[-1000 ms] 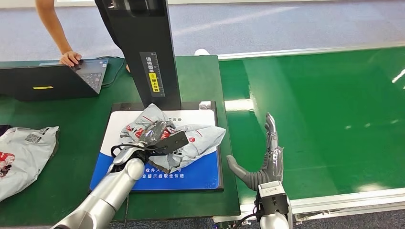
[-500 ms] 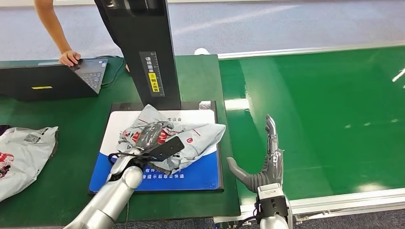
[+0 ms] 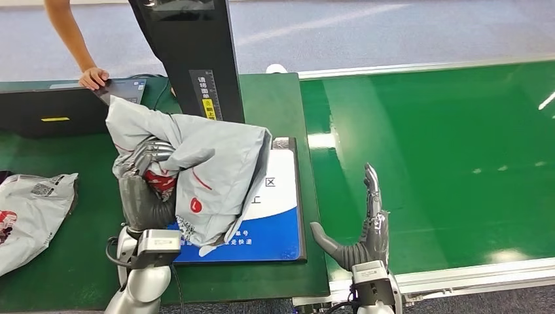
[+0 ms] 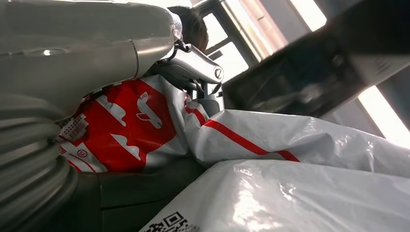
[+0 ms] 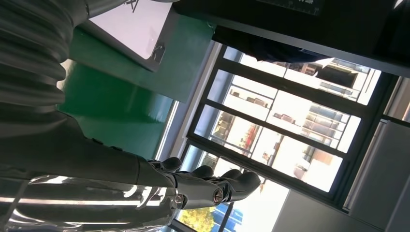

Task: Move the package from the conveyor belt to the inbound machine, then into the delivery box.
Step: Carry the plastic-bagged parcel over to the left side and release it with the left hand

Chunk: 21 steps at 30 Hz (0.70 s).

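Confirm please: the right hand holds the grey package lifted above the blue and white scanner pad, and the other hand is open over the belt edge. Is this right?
Not quite: the left hand holds the grey package above the scanner pad, as the head view shows. The open one is the right hand.

Parcel sorting station: conveyor belt, inbound machine.

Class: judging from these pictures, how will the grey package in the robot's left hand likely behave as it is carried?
The package probably flops: it drapes and creases over the left hand. Its glossy film looks slippery. It seems light, sagging loosely above the blue-and-white pad.
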Each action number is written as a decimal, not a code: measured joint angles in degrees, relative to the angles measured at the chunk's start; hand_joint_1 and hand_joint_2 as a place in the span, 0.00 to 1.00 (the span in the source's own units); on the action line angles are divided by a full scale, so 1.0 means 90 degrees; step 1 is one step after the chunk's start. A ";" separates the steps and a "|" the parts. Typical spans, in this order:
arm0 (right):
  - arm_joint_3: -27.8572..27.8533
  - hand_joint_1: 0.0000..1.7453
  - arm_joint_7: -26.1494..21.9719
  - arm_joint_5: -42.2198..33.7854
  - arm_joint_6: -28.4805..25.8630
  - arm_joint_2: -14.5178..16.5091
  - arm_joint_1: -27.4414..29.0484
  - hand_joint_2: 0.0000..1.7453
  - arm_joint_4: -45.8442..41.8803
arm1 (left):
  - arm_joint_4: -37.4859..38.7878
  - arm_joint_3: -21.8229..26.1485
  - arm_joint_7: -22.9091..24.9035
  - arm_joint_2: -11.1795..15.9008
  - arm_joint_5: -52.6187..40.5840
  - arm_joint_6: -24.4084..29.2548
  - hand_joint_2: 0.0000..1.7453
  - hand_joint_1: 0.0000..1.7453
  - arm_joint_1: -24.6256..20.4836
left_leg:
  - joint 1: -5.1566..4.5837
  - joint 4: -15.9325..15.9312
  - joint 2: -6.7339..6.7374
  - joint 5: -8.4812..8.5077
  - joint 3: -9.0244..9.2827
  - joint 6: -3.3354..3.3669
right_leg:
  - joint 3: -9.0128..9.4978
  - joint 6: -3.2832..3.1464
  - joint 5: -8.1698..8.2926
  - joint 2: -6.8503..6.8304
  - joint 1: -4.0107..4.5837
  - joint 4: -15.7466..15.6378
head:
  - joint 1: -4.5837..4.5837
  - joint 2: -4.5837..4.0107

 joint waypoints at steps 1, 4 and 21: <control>-0.0002 0.00 -0.0003 0.0002 0.0016 0.0001 0.0007 1.00 -0.0010 | -0.0092 -0.0006 -0.0052 0.0000 0.0035 0.0033 1.00 1.00 0.0038 | 0.0000 0.0000 0.0000 0.0000 0.0001 0.0000 | 0.0000 0.0000 0.0000 0.0000 0.0000 0.0000 | -0.0001 0.0000; -0.0015 0.00 -0.0013 0.0018 0.0095 0.0009 0.0018 1.00 -0.0019 | -0.0283 -0.0018 -0.0202 -0.0001 0.0107 0.0156 1.00 1.00 0.0102 | 0.0000 0.0000 0.0000 0.0001 0.0001 0.0000 | 0.0001 -0.0002 0.0002 0.0000 0.0000 0.0000 | -0.0001 0.0000; -0.0044 0.00 -0.0107 -0.0043 0.0063 0.0066 0.0018 1.00 -0.0015 | -0.2184 0.1504 -0.1134 -0.1021 -0.1006 0.1215 1.00 0.74 -0.0047 | 0.0000 0.0000 0.0000 0.0002 -0.0003 0.0001 | -0.0001 -0.0002 0.0002 0.0000 0.0001 0.0001 | -0.0001 0.0000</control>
